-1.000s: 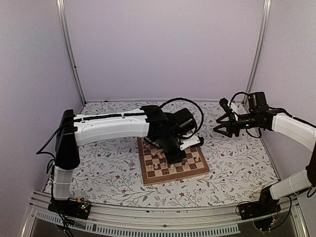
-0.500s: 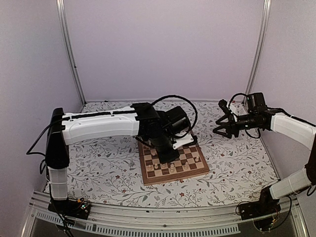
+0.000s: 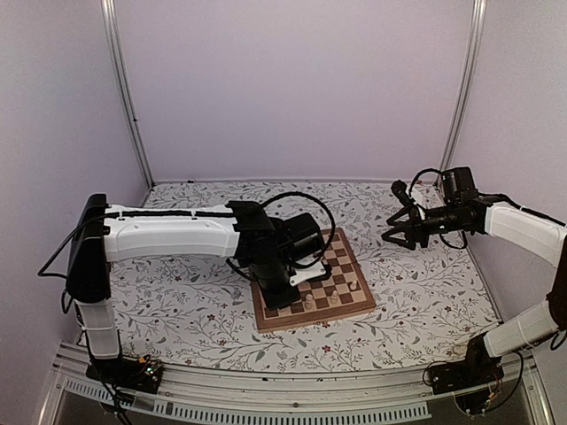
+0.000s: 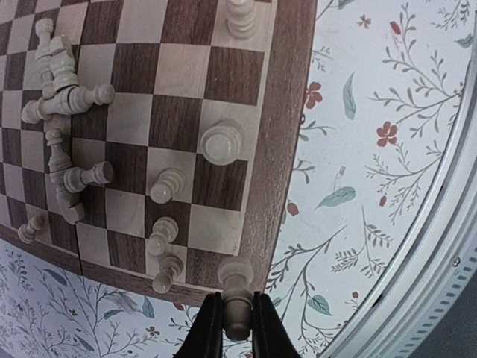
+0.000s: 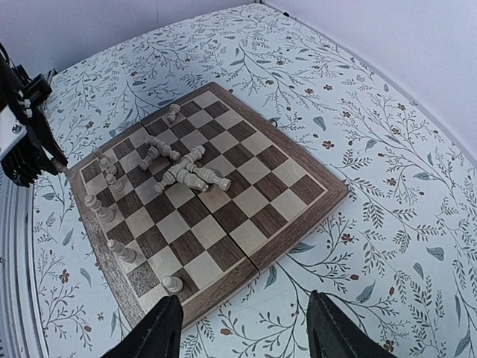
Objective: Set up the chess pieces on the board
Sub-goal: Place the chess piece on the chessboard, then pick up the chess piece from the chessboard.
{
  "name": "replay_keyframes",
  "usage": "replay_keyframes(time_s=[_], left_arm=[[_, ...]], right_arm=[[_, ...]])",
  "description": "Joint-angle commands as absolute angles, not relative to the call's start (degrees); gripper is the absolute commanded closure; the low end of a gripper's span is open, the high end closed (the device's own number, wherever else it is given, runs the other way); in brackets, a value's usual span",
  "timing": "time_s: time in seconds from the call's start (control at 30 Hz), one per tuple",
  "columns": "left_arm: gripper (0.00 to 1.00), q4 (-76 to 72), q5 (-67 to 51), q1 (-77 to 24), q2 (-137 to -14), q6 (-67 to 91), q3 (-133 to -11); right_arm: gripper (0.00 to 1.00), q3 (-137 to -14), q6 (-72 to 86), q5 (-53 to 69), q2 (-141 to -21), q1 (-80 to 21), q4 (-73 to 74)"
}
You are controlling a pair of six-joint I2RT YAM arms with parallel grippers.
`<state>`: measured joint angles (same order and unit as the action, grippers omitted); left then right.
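The left gripper (image 4: 237, 317) sits low over the near-left corner of the board (image 4: 277, 134). Its jaws are clenched on one cream piece (image 4: 237, 287), pinched around the upper half with the base poking out past the fingertips. In the left wrist view that piece hangs right over the brown border at the corner, not over a square. Can't tell whether it's touching the wood or just above it.

The rest of the chess pieces (image 4: 165, 185) are all on the board. A few stand upright in the rows along the near edge, including a chunkier one (image 4: 222, 142) roughly midway along. Three smaller ones are bunched closer to the near-left corner, just beside the held piece. Around the middle of the board there's a messy pile (image 4: 63, 97) of tipped-over pieces, lying across and against each other. One loose piece (image 5: 171, 112) stands upright by the left edge, toward the far-left corner.

The right gripper (image 3: 394, 232) hovers above the desk (image 3: 195, 301) with its floral cloth, off to the far right and well apart from the board. Its jaws are spread wide with nothing between them. Its wrist camera looks back across the whole board, and the left gripper shows at the edge of that view.
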<state>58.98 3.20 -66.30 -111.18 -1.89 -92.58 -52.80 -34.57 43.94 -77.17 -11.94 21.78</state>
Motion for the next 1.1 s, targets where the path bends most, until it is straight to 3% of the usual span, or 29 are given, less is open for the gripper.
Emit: replay_keyframes(time_s=[0.0,0.87,1.07], left_arm=[[0.96,56.08,1.11,-65.52,-113.44,-2.71,-93.5],[0.94,53.02,-1.12,-63.19,-120.6,-5.24,-96.92],[0.86,53.49,-1.0,-63.11,-120.96,-5.07,-96.94]], right_arm=[[0.4,-53.01,-34.98,43.86,-77.76,-11.79,22.18],[0.39,-53.16,-35.51,43.99,-79.18,-11.79,22.76],[0.39,-53.17,-35.51,44.03,-79.28,-11.78,22.9]])
